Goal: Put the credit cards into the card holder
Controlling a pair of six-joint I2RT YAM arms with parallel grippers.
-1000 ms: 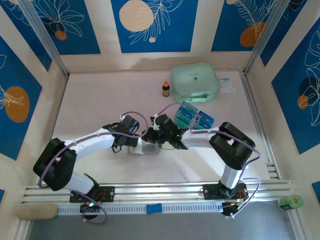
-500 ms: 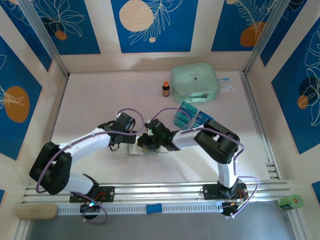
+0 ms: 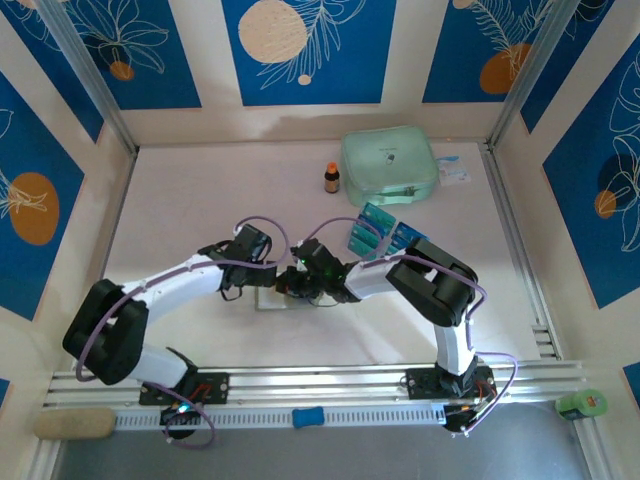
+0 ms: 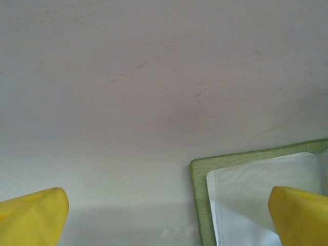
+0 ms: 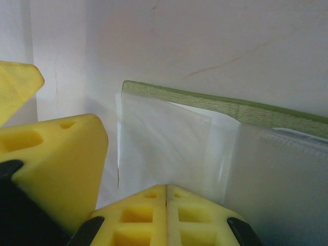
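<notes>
Right tool (image 5: 166,193): yellow fingers pressed together, nothing seen between them. The tips sit low in the wrist frame over the clear inner pocket of the card holder (image 5: 231,108); whether they touch the pocket cannot be told. Left tool (image 4: 166,207): fingers wide apart, one in each lower corner of its wrist frame, the right one over the holder's pocket, the left one over bare counter (image 4: 128,92). Top view: both tools meet at frame centre above the holder, which lies open and flat, pale side up. Credit cards (image 3: 381,231): teal, fanned, just upper right of the tools, apart from the holder. Farther back, upper centre: small brown bottle (image 3: 332,179) beside mint-green zip case (image 3: 388,165).
</notes>
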